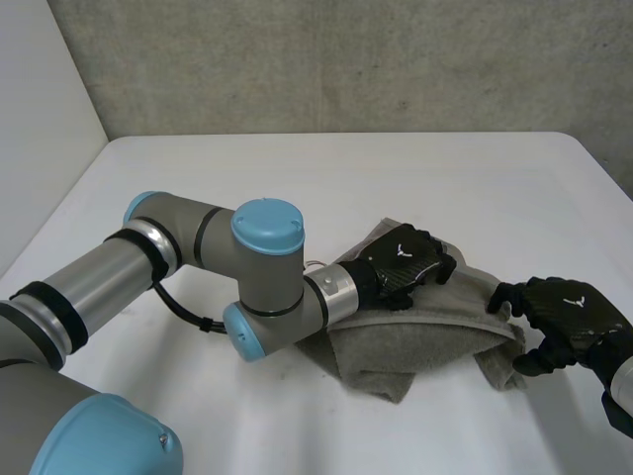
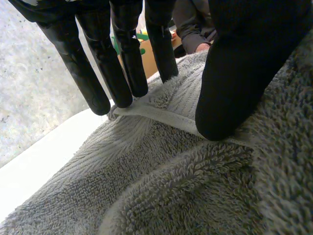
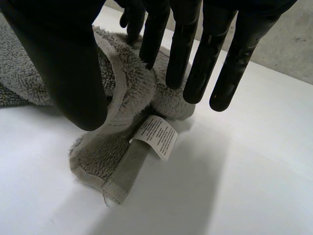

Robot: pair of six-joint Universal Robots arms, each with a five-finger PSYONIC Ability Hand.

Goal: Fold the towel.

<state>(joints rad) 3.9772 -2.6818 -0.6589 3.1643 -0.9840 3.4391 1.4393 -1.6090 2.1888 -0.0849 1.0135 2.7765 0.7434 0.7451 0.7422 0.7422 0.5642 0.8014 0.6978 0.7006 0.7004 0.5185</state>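
So, on your white table (image 1: 297, 178) the grey towel (image 1: 415, 336) lies bunched and only roughly doubled, a tidy fold not yet made, while your left hand (image 1: 401, 262) is open at a ridge at its far edge and your right hand (image 1: 569, 312) is open at its end near the label (image 3: 157, 136).

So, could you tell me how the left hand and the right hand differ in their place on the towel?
The left hand sits on the towel near its middle; the right hand is at its right end, partly over the table. A white label hangs by the right hand, a plain hem by the left hand. Both are open at the towel, thumb apart from the straight fingers.
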